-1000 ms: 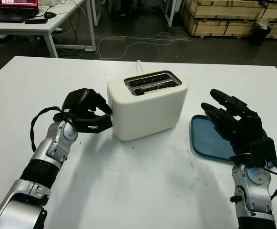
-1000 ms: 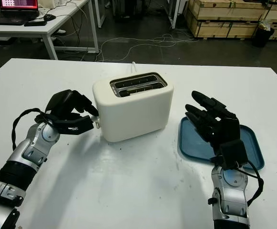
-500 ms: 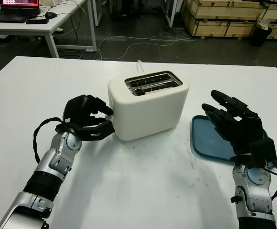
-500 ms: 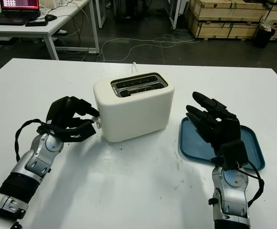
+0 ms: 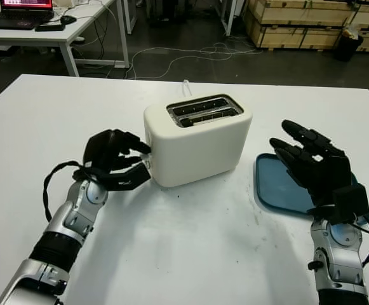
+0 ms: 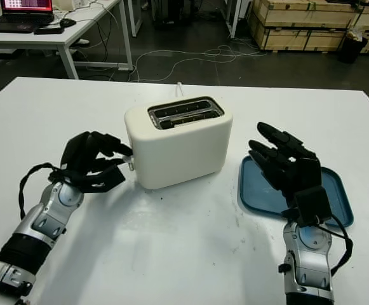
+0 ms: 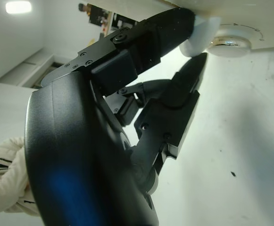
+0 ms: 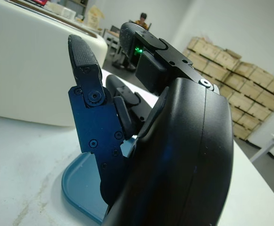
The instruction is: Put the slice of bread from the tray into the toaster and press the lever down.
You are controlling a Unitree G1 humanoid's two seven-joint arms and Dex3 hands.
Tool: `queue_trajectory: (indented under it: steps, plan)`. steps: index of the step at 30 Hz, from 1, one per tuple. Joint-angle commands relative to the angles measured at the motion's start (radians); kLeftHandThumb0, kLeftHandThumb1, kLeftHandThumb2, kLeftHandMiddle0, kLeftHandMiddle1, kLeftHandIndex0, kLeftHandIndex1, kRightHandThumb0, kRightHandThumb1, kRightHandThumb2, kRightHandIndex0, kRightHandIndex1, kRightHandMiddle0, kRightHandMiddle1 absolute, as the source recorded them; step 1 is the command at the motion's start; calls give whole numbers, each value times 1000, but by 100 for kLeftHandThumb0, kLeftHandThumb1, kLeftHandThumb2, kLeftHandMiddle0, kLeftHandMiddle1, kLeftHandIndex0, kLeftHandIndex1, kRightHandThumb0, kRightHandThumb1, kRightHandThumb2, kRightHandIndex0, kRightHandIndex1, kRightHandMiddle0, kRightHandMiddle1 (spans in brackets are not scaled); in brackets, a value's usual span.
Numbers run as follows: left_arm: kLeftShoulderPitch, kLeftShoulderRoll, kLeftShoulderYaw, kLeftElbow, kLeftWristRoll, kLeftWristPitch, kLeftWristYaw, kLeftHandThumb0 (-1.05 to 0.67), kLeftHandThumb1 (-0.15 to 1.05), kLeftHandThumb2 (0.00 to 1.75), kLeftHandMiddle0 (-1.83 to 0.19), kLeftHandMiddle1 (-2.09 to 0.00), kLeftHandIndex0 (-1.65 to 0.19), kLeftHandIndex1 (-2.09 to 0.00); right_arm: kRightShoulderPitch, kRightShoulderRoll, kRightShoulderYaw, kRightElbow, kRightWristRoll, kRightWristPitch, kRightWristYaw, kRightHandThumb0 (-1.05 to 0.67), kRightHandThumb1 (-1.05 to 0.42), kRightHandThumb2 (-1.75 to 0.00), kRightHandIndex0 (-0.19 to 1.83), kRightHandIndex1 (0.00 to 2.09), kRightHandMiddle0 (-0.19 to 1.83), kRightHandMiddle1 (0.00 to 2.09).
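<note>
A cream two-slot toaster stands mid-table, and I cannot make out what sits in its slots. My left hand is at the toaster's left end, curled around the small white lever. In the left wrist view one fingertip presses on top of the lever with the thumb just under it, beside a round dial. My right hand is open, raised over the blue tray, holding nothing. What shows of the tray is bare.
The toaster's white cord runs off the table's far edge. Beyond the table are a desk with a laptop at the back left and wooden crates at the back right. A person's sleeve shows in the left wrist view.
My left hand has stayed at the toaster's left end, fingers staying on the lever. The right hand has stayed over the tray.
</note>
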Motion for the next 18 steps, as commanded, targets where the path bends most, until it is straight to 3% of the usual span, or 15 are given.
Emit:
queue_trajectory:
  steps: [1,10,18]
  plan:
    - [150,-57,-161,80,58,43,-124,-11,89,0,-84,-106,-117,-2,-12,-9,-2,2,2,-14,1,-48,-87,0,91,0,83,0]
    - [174,77,1,-198,-2,12,-104,-16,90,0,-81,-102,-113,-1,-37,-40,-3,12,1,3,18,-49,-86,0,89,0,79,0]
    - [168,176,129,-346,2,-14,-162,-12,82,0,-85,-108,-120,-4,-76,-82,-7,43,7,-7,56,-49,-86,0,87,0,75,0]
